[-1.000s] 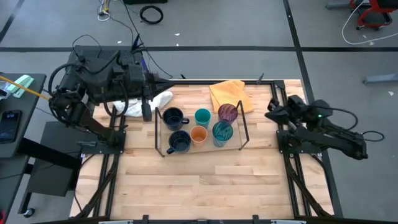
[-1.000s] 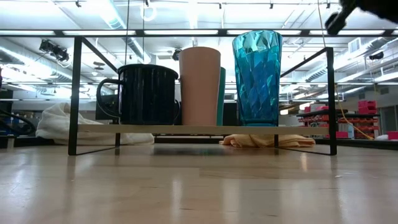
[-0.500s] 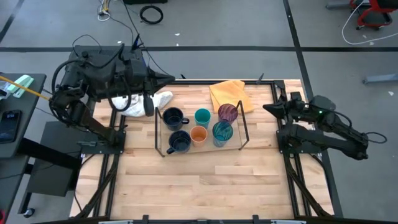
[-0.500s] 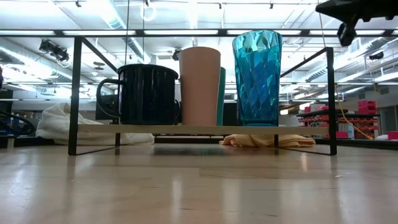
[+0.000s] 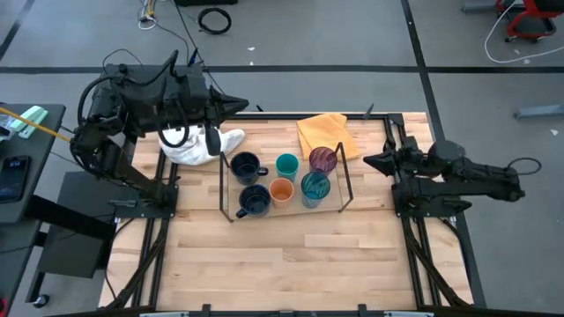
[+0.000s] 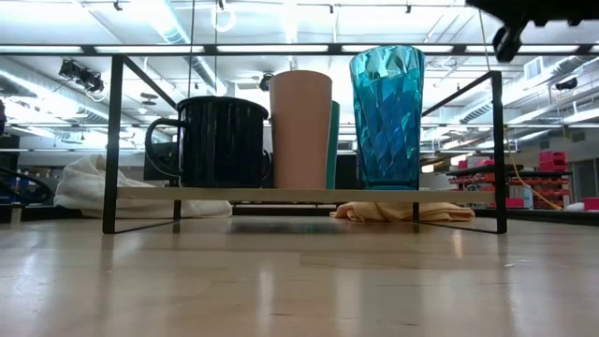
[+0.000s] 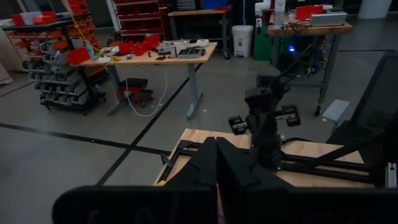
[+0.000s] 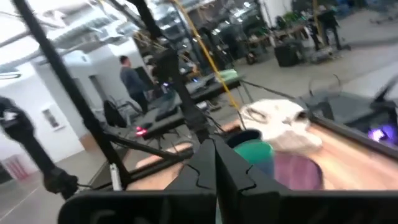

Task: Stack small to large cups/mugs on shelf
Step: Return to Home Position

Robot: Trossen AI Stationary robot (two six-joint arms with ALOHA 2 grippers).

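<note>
The shelf (image 5: 280,210) carries all six vessels, navy mugs (image 5: 254,201) at its left end and tumblers (image 5: 315,187) at its right; the left gripper (image 5: 240,106), fingers pressed together and empty, lies beyond the shelf's left end; the right gripper (image 5: 370,162), likewise closed on nothing, lies just off the shelf's right end; advisable retreat: draw each arm outward from the shelf, slowly, clear of the wire rails (image 5: 344,180).

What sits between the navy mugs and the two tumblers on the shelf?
Two small cups: the teal cup in the back row and the orange cup in the front row. The high view shows it plainly.
</note>
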